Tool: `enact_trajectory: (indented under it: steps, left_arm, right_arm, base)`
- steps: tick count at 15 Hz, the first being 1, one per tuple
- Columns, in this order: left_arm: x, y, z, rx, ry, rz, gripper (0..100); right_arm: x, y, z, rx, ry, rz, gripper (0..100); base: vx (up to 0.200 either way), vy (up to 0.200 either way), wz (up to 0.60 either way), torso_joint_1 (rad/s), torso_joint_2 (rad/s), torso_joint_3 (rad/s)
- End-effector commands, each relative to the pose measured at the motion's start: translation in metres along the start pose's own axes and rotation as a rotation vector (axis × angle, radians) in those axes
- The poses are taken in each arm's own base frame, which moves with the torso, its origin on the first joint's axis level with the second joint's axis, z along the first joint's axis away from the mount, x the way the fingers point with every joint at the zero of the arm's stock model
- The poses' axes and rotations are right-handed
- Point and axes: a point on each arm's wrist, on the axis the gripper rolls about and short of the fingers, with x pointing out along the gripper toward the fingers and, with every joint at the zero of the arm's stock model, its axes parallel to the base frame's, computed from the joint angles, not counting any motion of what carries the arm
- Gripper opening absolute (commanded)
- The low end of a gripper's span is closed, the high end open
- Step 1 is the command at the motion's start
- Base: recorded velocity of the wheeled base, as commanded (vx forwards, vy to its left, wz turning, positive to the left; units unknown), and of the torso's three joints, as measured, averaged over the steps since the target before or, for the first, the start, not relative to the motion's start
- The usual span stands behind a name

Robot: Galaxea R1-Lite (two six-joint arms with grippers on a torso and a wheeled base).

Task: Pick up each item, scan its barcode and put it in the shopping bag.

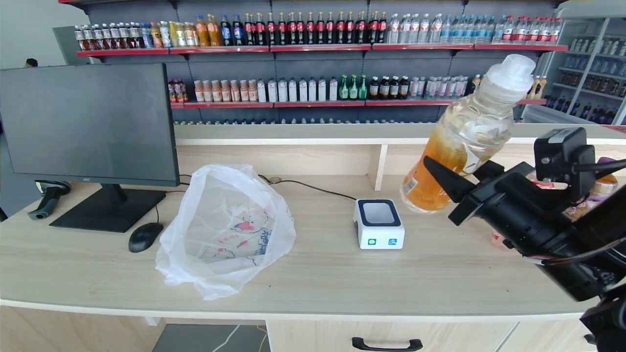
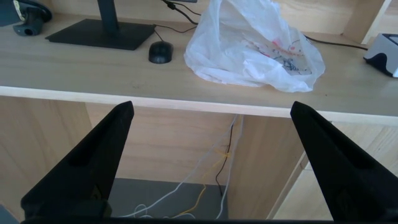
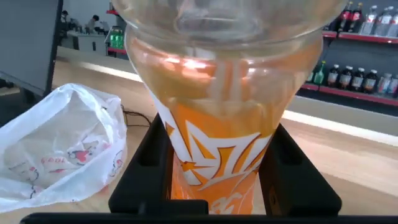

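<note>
Your right gripper is gripping the orange drink bottle, its two black fingers pressing on either side of the bottle's lower body, over the orange label. The bottle is sitting between those fingers and leaning away from them, its white cap pointing up and to the right of the fingertips while its base is hanging in the air above the wooden counter. Orange liquid is filling the lower part, and the upper part is showing clear.

The small white barcode scanner is sitting on the counter below the right fingertips and near them on their left, its window facing up. Farther left of those fingers, past the scanner, the white plastic shopping bag is lying crumpled on the counter with its mouth gaping upward. A few more packaged goods are resting behind the right arm; you cannot tell what they are.

Your left gripper is hanging with its fingers spread wide and nothing between them. Ahead of those fingertips the counter's front edge is running across, and the bag is lying on the top beyond it, with a black mouse and a monitor just beside the bag.
</note>
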Motion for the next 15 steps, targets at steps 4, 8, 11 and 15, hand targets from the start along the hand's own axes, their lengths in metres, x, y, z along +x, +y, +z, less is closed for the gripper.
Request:
enact_trajectory:
  steps: [4, 8, 11, 15]
  left_arm:
    - [0.000, 0.000, 0.000, -0.003, -0.001, 0.000, 100]
    - [0.000, 0.000, 0.000, -0.003, -0.001, 0.000, 100]
    - [0.000, 0.000, 0.000, -0.003, -0.001, 0.000, 100]
    - [0.000, 0.000, 0.000, -0.003, -0.001, 0.002, 100]
  right_arm:
    - [-0.004, -0.004, -0.014, 0.132, 0.075, -0.190, 0]
    - [-0.017, -0.001, -0.034, 0.087, 0.183, -0.182, 0]
    - [-0.014, -0.002, -0.031, 0.089, 0.161, -0.184, 0]
    - [-0.009, -0.003, -0.029, 0.097, 0.143, -0.188, 0]
  base:
    - [0.000, 0.000, 0.00, 0.000, 0.00, 0.000]
    - [0.000, 0.000, 0.00, 0.000, 0.00, 0.000]
    - [0.000, 0.000, 0.00, 0.000, 0.00, 0.000]
    - [-0.050, 0.000, 0.00, 0.001, 0.00, 0.001]
